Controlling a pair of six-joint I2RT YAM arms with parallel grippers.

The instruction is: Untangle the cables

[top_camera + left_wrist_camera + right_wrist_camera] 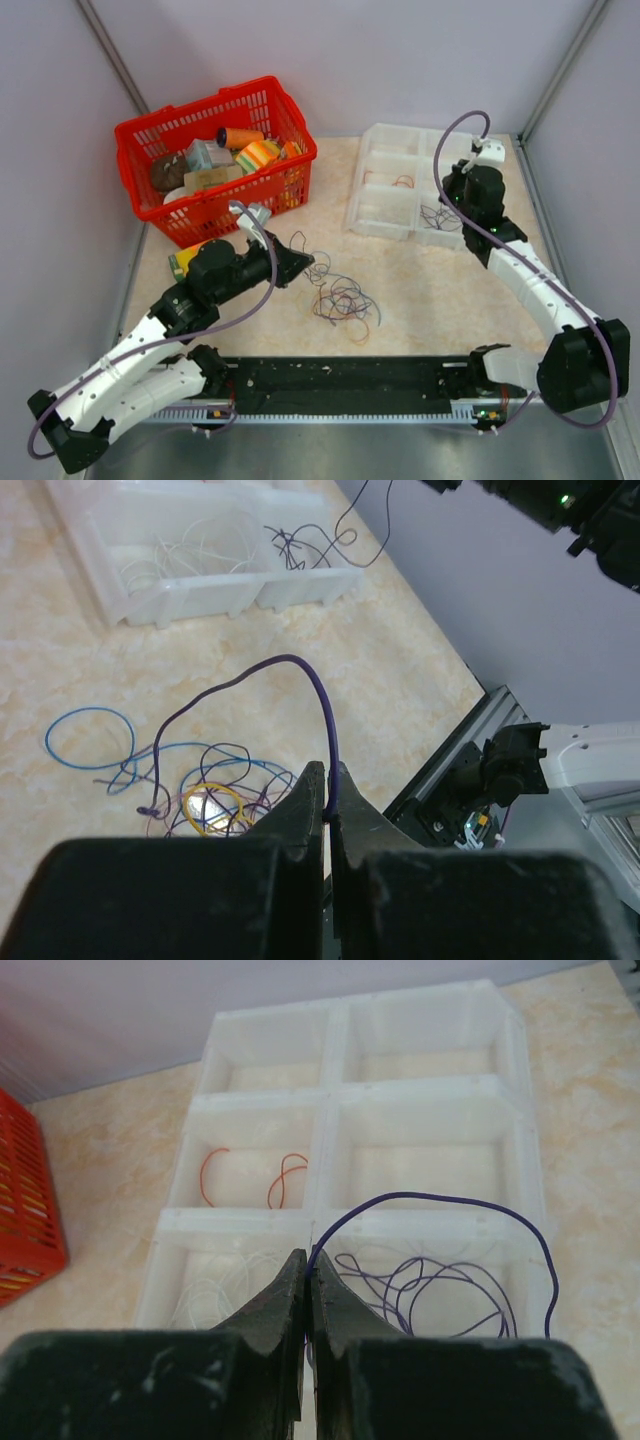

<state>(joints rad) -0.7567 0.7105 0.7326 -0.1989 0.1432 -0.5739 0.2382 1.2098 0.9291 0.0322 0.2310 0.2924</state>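
Left tool [326, 778], right tool [307, 1260], each pinching purple cable [292, 660] [440, 1197]

Both arms have white shells with rows of small dark dots, and fat black joints. The left arm [130, 365] fills the lower left, the right arm [540, 285] the right side. A thin purple hose [452, 124] loops along each. Their fingers [298, 815] are black and pointed.

Soft, even light falls from above; shadows on the table [440, 290] are faint. One small glare spot shines among the cables [285, 659]. The left tool [328, 780] and right tool [307, 1268] are dark and blurred close up; the top view seems slightly grainy.
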